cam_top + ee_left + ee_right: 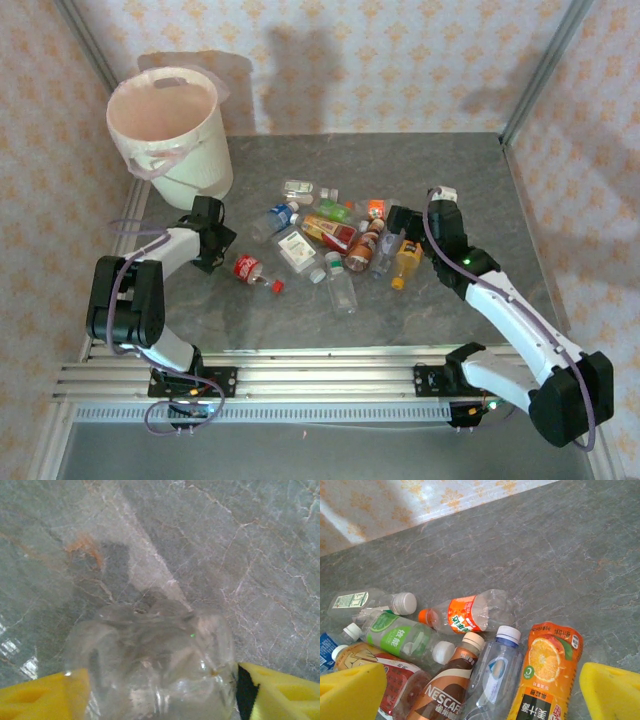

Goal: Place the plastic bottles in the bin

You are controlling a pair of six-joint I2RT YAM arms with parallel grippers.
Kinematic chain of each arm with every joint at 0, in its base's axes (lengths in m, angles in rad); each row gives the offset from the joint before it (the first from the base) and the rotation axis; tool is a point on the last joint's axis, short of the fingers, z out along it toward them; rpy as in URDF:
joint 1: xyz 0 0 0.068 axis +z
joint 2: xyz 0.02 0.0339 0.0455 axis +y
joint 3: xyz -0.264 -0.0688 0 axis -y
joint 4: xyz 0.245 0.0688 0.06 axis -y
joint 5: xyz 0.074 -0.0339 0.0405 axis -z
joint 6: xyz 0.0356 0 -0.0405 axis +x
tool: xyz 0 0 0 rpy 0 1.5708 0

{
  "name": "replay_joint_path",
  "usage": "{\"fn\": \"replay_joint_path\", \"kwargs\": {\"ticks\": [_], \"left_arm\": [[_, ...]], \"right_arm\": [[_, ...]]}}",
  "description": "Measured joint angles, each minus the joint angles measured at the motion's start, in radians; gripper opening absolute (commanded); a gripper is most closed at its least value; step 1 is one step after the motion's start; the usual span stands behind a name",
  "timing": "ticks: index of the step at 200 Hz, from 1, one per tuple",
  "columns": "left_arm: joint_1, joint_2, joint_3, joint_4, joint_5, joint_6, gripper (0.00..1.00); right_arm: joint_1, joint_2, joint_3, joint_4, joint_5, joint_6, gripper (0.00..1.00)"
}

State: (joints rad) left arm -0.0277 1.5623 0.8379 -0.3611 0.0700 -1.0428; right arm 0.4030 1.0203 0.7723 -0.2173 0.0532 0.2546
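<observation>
The cream-white bin (170, 125) with its bag liner stands at the back left. Several plastic bottles (340, 235) lie heaped mid-table, and a red-labelled one (252, 270) lies apart to their left. My left gripper (212, 240) hangs low between bin and heap. Its yellow fingers (40, 695) are closing on a clear crumpled bottle (155, 645) above bare table. My right gripper (482, 692) is open over the heap's right side. Between and below its fingers (610, 690) lie a Nescafe bottle (452, 690), a clear blue-capped bottle (495, 672) and an orange juice bottle (545, 675).
Metal frame posts (535, 70) stand at the table's back corners before patterned walls. An aluminium rail (320, 380) runs along the near edge. An orange-labelled bottle (470, 614) and a green-labelled one (400, 637) lie just beyond the right gripper.
</observation>
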Motion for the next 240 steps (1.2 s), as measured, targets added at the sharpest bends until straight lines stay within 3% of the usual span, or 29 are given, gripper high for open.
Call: {"fn": "replay_joint_path", "kwargs": {"ticks": [36, 94, 144, 204, 240], "left_arm": [[0.000, -0.019, -0.011, 0.014, -0.003, 0.030, 0.60], [-0.009, -0.224, -0.010, 0.011, -0.025, 0.165, 0.57], [-0.138, -0.396, 0.128, 0.012, -0.129, 0.396, 0.57], [-0.143, -0.395, 0.356, 0.121, -0.266, 0.681, 0.58], [-0.142, -0.294, 0.541, 0.240, -0.321, 0.813, 0.57]], "right_arm": [[0.000, 0.006, 0.000, 0.000, 0.000, 0.000, 0.99], [0.000, 0.026, 0.000, 0.000, 0.000, 0.000, 0.99], [0.000, 0.042, 0.014, 0.003, -0.003, 0.000, 0.99], [0.000, -0.012, 0.026, 0.061, -0.060, -0.027, 0.99], [0.000, -0.040, 0.027, 0.084, -0.060, -0.034, 0.99]]}}
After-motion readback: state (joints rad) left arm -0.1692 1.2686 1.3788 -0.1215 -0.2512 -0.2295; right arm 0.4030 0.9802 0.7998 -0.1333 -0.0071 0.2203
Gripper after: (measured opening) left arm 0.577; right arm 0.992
